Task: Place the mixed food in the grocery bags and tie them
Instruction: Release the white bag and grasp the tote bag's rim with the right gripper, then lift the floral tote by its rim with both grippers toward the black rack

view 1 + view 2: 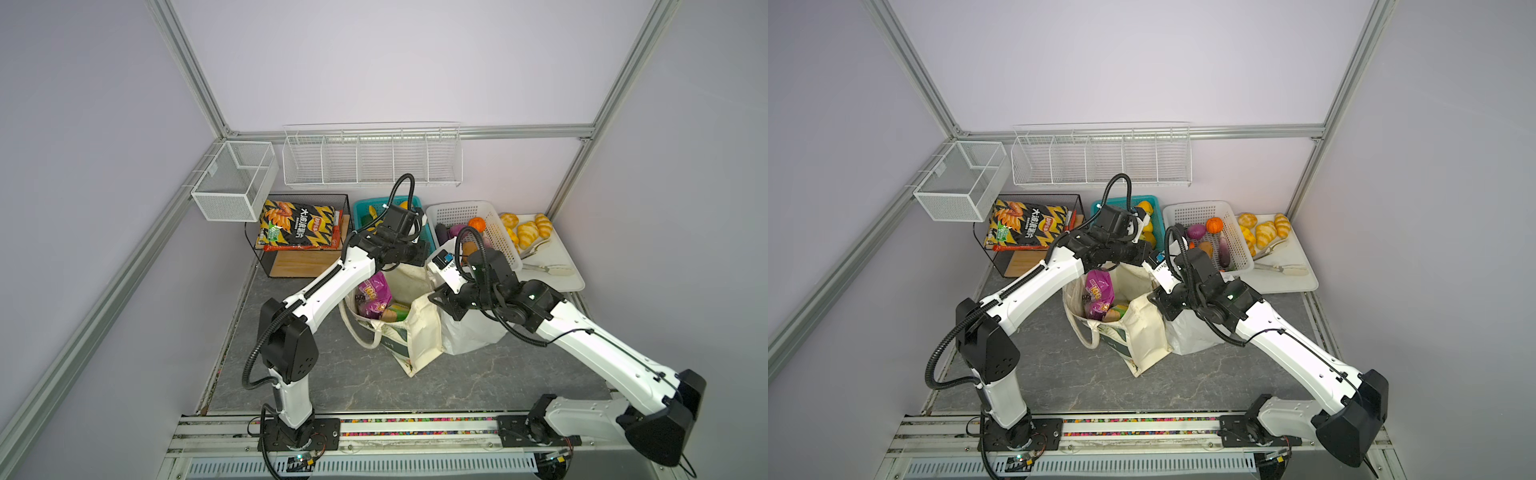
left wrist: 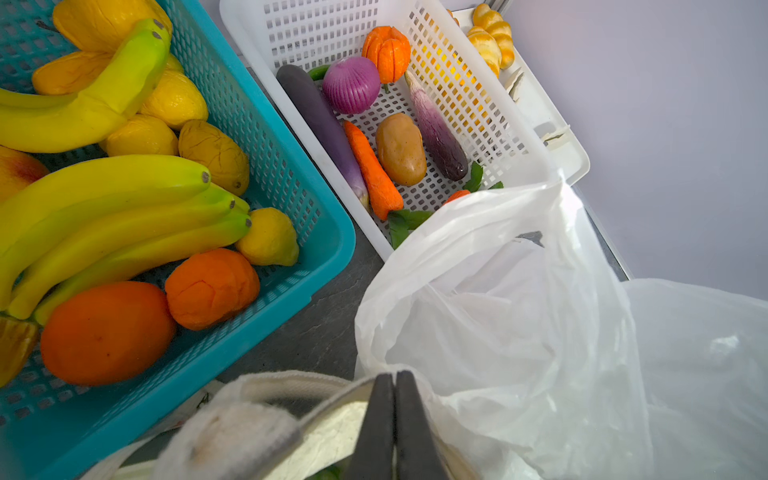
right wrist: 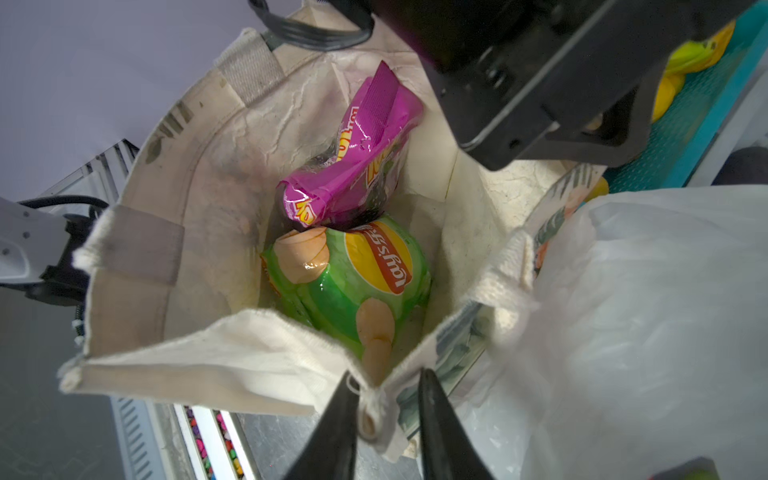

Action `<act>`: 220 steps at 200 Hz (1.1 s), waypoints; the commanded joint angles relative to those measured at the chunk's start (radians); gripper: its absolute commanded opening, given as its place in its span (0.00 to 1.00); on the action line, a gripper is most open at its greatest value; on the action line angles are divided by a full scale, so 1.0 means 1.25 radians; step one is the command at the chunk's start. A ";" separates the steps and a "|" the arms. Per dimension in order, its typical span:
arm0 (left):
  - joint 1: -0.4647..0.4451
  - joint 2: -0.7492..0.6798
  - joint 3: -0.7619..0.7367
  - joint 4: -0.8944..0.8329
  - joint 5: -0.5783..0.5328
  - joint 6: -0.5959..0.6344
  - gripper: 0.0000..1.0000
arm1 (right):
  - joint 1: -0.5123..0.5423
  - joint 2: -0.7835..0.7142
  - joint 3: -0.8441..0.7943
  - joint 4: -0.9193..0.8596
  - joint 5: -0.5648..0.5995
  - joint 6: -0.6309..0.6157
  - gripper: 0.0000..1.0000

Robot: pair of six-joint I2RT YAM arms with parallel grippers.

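The cream canvas tote (image 1: 419,332) (image 1: 1144,332) stands open mid-table. Inside it lie a purple snack packet (image 3: 365,158) (image 1: 376,293) and a green Lay's packet (image 3: 353,282). A thin white plastic bag (image 1: 469,332) (image 2: 498,311) leans against the tote's right side. My left gripper (image 2: 395,399) is shut on the tote's far rim. My right gripper (image 3: 388,411) is closing on the tote's near corner seam, with bunched cloth between its fingers. Toy vegetables, a purple onion (image 2: 351,85) among them, lie in the white basket (image 2: 519,137).
A teal basket (image 2: 332,232) of bananas and citrus stands beside the white one. A black-and-yellow chip bag (image 1: 299,226) lies at the back left, and a tray (image 1: 552,274) with croissants at the right. Wire racks (image 1: 372,158) hang on the back wall.
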 commanded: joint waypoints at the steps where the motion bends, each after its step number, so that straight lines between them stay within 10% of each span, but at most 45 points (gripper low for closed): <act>1: 0.006 -0.019 0.030 -0.027 0.011 0.013 0.00 | -0.030 0.002 -0.036 0.026 -0.012 0.020 0.11; 58: 0.025 -0.256 -0.071 -0.140 -0.232 -0.053 0.61 | -0.074 -0.020 -0.098 0.046 -0.011 0.091 0.07; 105: 0.044 -0.632 -0.433 -0.193 -0.334 -0.302 0.65 | -0.075 -0.033 -0.100 0.060 -0.009 0.091 0.07; 146: 0.037 -0.684 -0.565 -0.166 -0.286 -0.403 0.66 | -0.075 -0.026 -0.092 0.077 -0.021 0.087 0.07; 171: 0.052 -0.602 -0.553 -0.040 -0.182 -0.382 0.55 | -0.074 -0.031 -0.093 0.078 -0.024 0.085 0.07; 206: 0.081 -0.542 -0.484 -0.092 -0.217 -0.319 0.00 | -0.055 -0.053 -0.117 0.105 -0.073 0.076 0.07; 220: 0.136 -0.550 -0.436 -0.138 -0.232 -0.249 0.00 | -0.028 -0.059 -0.121 0.136 -0.115 0.082 0.07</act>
